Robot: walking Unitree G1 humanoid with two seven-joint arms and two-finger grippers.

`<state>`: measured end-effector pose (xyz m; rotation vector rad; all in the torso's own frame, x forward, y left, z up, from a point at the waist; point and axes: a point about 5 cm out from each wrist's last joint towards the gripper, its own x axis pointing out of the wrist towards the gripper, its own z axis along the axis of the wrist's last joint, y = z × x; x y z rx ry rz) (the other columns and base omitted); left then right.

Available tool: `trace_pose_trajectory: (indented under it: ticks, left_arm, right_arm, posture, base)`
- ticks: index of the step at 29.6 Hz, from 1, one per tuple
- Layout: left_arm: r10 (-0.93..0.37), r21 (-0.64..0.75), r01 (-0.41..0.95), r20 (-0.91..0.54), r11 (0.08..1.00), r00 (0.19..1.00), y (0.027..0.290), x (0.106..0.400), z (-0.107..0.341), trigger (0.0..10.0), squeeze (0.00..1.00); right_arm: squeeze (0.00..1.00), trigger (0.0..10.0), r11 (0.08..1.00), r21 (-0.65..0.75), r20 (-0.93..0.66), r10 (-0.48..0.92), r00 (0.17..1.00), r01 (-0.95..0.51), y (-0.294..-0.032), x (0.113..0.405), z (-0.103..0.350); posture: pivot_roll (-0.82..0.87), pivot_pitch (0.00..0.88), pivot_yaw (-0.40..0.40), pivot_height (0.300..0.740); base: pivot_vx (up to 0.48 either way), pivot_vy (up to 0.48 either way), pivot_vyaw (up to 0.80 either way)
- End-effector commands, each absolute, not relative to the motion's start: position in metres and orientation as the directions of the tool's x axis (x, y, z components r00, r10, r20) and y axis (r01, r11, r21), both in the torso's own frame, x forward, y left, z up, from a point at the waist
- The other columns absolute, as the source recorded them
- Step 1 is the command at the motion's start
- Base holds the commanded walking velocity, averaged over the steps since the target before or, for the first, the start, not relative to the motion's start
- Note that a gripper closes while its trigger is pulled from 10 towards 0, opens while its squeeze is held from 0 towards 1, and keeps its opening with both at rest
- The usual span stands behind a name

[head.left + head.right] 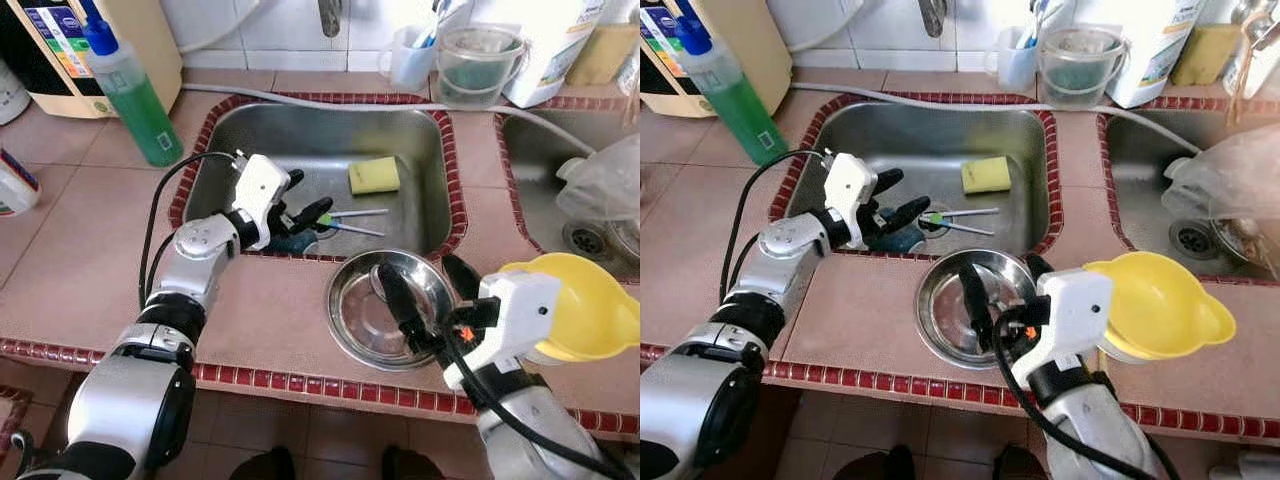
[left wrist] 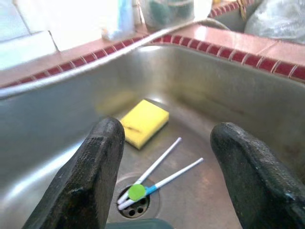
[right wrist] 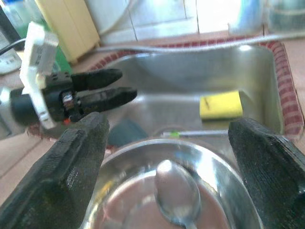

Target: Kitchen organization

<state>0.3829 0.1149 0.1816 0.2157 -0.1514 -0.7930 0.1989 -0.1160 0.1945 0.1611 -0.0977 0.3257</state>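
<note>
Left gripper [image 1: 303,205] is hovering inside the sink [image 1: 415,130], fingers spread wide, empty, just above the two chopsticks [image 2: 159,174] lying by the drain, sponge [image 1: 374,175] beyond. Right gripper [image 1: 428,287] is hanging fully open over the steel bowl [image 1: 350,320] holding a spoon [image 3: 177,193].

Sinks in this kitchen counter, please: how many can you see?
2: the middle sink, holding a yellow sponge, and another sink to the robot's right, partly cut off.

A yellow sponge [image 1: 374,175] lies in the steel-grey sink [image 1: 240,130], rimmed by dark red tiles [image 1: 455,190]; a yellow bowl [image 1: 585,305] sits at the counter's right edge.
</note>
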Motion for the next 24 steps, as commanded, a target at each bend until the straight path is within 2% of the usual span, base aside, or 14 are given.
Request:
trace_pose_trajectory:
  ticks: [1,14,24]
  left_arm:
    - [-0.701,0.232,0.672,0.07,0.703,0.71,0.122,0.382,0.18,10.0,0.0]
    - [-0.625,0.166,0.604,0.147,0.78,0.767,0.133,0.376,0.18,10.0,0.0]
    - [-0.601,0.138,0.585,0.168,0.799,0.781,0.135,0.37,0.18,10.0,0.0]
  right_arm:
    - [0.0,10.0,0.936,0.141,0.133,0.306,0.943,-0.324,-0.117,0.201,0.193]
    - [0.0,10.0,0.953,0.123,0.205,0.25,0.946,-0.278,-0.126,0.224,0.194]
    - [0.0,10.0,0.957,0.122,0.248,0.227,0.942,-0.263,-0.127,0.236,0.194]
  posture:
    - [-0.21,0.095,0.106,0.74]
    - [-0.19,0.026,0.118,0.74]
    - [-0.19,0.0,0.132,0.74]
  base:
    - [0.0,0.0,0.0]
    - [0.0,0.0,0.0]
    - [0.0,0.0,0.0]
